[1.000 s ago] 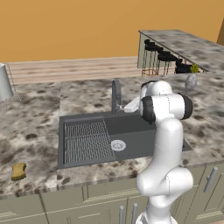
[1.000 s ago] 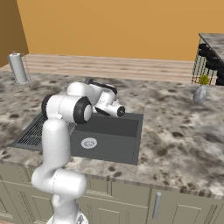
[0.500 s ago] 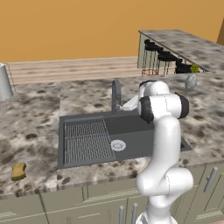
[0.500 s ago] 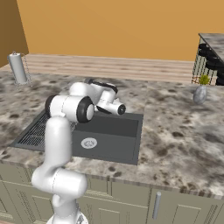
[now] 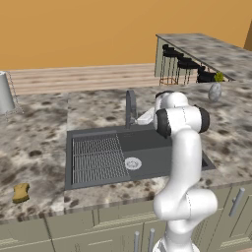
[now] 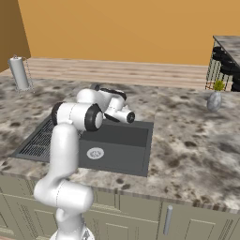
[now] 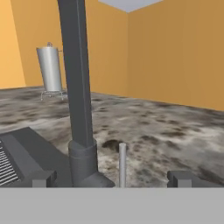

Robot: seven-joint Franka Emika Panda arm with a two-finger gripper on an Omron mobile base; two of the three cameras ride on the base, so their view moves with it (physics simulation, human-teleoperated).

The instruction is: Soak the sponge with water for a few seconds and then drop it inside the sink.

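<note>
The sponge (image 5: 20,192), a small yellow-orange block, lies on the counter near its front edge, left of the sink (image 5: 147,147) and far from my hand. My gripper (image 5: 146,117) hovers over the basin's back edge, just right of the grey faucet (image 5: 130,106). In the hand view the faucet column (image 7: 78,87) rises left of centre, and its thin lever (image 7: 122,162) stands between my open fingertips (image 7: 43,178). Nothing is held. From the right, the gripper (image 6: 131,117) points over the sink (image 6: 122,140). The water is out of view.
A steel canister (image 5: 5,93) stands at the counter's far left. A grey vase (image 5: 215,91) sits at the far right, with bar stools (image 5: 182,64) behind it. The wire grate (image 5: 96,157) covers the basin's left half, beside the white drain (image 5: 133,163).
The hand has barely shifted beside the faucet. The jaws stay open and the sponge has not moved.
</note>
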